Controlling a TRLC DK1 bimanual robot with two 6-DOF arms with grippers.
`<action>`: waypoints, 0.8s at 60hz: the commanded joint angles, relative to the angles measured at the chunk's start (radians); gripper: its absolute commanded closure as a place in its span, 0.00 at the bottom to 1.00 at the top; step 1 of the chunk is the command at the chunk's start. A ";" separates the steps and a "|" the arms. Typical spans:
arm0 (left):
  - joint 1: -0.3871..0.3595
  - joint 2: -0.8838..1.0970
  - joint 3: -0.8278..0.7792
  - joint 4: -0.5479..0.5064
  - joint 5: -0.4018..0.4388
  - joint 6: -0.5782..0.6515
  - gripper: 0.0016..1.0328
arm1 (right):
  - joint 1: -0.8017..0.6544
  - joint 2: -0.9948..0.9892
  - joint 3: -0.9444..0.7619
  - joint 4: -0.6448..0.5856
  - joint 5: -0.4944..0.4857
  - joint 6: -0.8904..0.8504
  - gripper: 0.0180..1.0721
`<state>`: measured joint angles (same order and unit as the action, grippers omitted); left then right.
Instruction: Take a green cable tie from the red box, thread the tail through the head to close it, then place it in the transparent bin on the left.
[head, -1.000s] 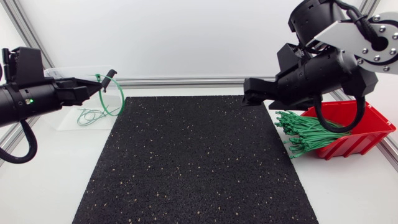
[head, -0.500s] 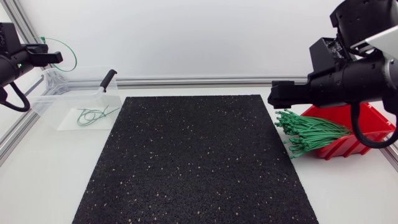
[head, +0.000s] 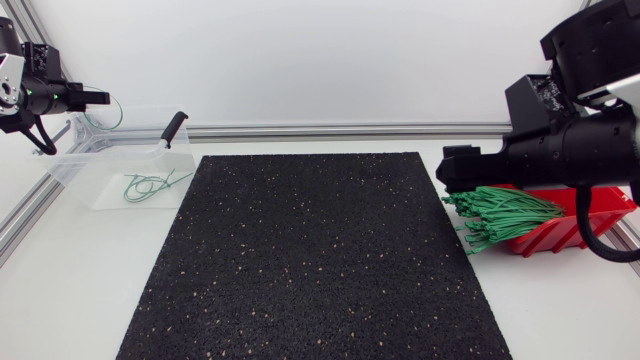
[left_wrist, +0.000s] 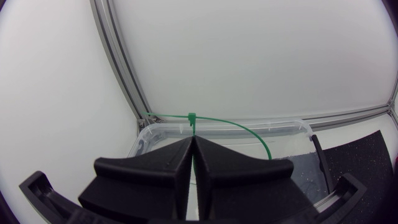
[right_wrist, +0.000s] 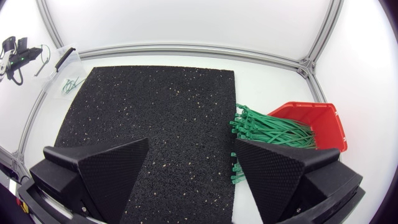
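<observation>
At the far left, my left gripper (head: 104, 98) hangs above the transparent bin (head: 75, 165), shut on a green cable tie (head: 112, 114) closed into a loop. In the left wrist view the tie's head (left_wrist: 191, 117) and its arc stick out just ahead of the shut fingertips (left_wrist: 193, 142), over the bin's rim (left_wrist: 283, 124). Closed ties (head: 150, 185) lie in the bin. My right gripper (head: 452, 168) stands open and empty beside the red box (head: 592, 205), over the bundle of green ties (head: 500, 215) spilling from it. In the right wrist view, broad fingers (right_wrist: 102, 168) frame the mat; the box (right_wrist: 314, 118) lies ahead.
A black speckled mat (head: 315, 255) covers the table's middle. A black handle (head: 172, 130) is fixed on the bin's right rim. An aluminium rail (head: 330, 129) runs along the back edge.
My left arm has swung left and back with the looped tie, from the bin's right corner to over its far left side. My right arm has drawn back towards the red box.
</observation>
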<state>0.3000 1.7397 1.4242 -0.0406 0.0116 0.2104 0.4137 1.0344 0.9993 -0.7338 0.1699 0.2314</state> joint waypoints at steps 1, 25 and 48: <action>0.001 0.063 0.139 -0.102 -0.007 0.000 0.97 | 0.017 -0.013 -0.016 -0.016 0.008 0.009 0.05; -0.021 0.207 0.452 -0.630 0.002 -0.051 0.47 | 0.023 -0.043 -0.041 -0.036 0.008 0.017 0.05; -0.019 0.213 0.548 -0.814 0.088 -0.089 0.03 | 0.039 -0.053 -0.028 -0.047 0.008 0.032 0.05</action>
<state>0.2829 1.9339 1.9392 -0.8238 0.0963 0.1371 0.4446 0.9966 0.9817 -0.7639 0.1699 0.2401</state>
